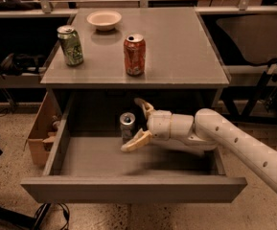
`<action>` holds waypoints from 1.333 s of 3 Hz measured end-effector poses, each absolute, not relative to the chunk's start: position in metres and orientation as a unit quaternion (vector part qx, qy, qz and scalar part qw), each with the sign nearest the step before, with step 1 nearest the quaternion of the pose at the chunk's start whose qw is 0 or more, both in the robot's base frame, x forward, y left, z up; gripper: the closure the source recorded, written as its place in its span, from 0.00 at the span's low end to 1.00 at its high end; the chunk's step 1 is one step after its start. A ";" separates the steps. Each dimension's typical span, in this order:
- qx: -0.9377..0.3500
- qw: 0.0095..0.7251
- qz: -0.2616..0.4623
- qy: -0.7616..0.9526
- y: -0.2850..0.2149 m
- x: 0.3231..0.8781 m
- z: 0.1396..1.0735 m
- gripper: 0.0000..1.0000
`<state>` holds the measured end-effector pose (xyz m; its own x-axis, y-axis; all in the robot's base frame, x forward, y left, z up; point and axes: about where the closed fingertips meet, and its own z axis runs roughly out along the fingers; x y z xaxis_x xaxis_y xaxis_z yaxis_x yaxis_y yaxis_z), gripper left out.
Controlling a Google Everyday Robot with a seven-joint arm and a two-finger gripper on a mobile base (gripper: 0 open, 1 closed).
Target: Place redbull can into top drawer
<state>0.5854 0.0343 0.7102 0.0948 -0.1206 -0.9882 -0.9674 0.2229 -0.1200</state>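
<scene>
The redbull can (pixel 127 126) stands upright on the floor of the open top drawer (pixel 133 188), toward the back middle, its silver top showing. My gripper (pixel 134 124) is inside the drawer just right of the can, open, with one finger behind the can and the other (pixel 134 142) in front of it, low. The fingers do not press on the can. My white arm (pixel 234 145) reaches in from the right.
On the cabinet top (pixel 176 47) stand a green can (pixel 70 45) at the left, a red-orange can (pixel 134 54) in the middle and a white bowl (pixel 104 19) at the back. A cardboard box (pixel 43 128) sits left of the drawer.
</scene>
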 end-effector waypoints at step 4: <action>-0.499 0.338 0.204 0.771 -0.130 0.431 0.774 0.00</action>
<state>0.4307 -0.1301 0.7736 -0.2735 -0.6325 -0.7247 -0.9079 0.4186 -0.0227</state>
